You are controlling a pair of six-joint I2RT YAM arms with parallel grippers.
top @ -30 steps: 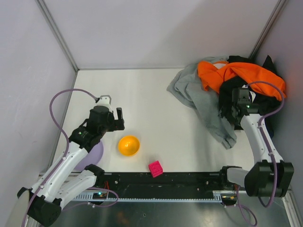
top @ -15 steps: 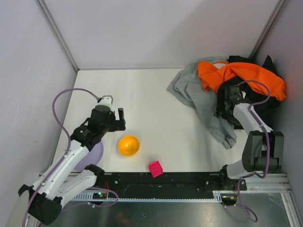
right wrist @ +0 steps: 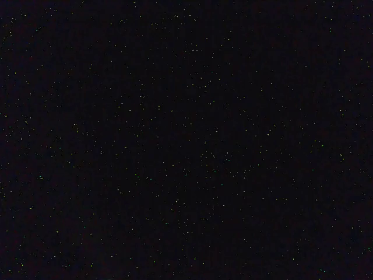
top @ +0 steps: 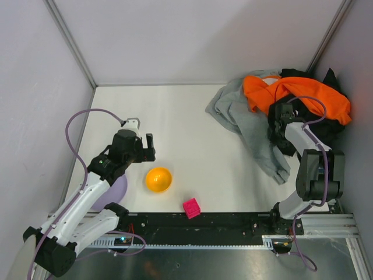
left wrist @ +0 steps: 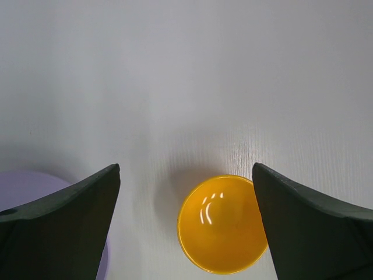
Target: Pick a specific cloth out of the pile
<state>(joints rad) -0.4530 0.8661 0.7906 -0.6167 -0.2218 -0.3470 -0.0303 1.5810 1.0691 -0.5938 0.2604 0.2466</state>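
Note:
The pile lies at the back right: a light grey garment, a bright orange one and dark fabric. A dark fold shows under the orange garment, and this may be the cloth; I cannot tell navy from black here. My right gripper is pushed down into that dark fabric, its fingers buried. The right wrist view is wholly black. My left gripper hangs open over bare table, holding nothing, just behind the orange bowl.
An orange bowl sits near the front left. A pink cube lies to its right. A lavender plate lies under the left arm. Walls close in behind and to the right of the pile.
The right arm folded at the elbow and drove its gripper farther back into the dark fabric under the orange garment. The left arm barely moved.

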